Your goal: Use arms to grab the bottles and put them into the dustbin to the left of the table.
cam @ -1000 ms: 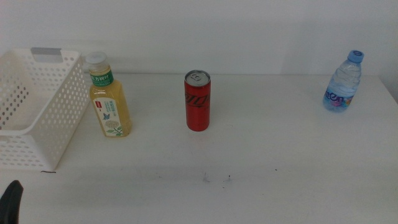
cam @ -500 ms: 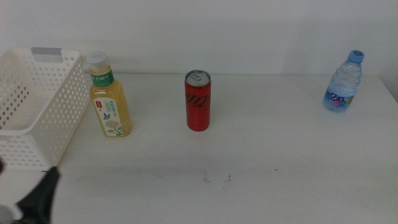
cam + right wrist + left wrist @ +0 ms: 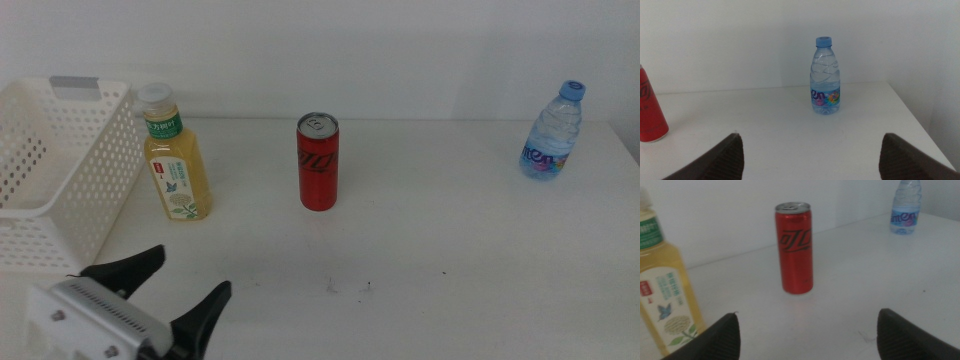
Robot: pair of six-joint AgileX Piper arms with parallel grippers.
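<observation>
The left pincer [image 3: 185,283], jaws spread wide and empty at seven o'clock on the surface [image 3: 450,250], could knock the tea bottle [image 3: 176,155] at ten o'clock, just beside the basket [image 3: 60,160], while the right pincer [image 3: 810,150] waits open.

A plain white wall [image 3: 400,50] rises behind the tabletop, evenly lit, with soft shadows

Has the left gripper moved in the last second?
Yes. The left gripper, jaws open, has come in from the bottom left corner toward the red can, and now sits in front of the basket and tea bottle.
</observation>
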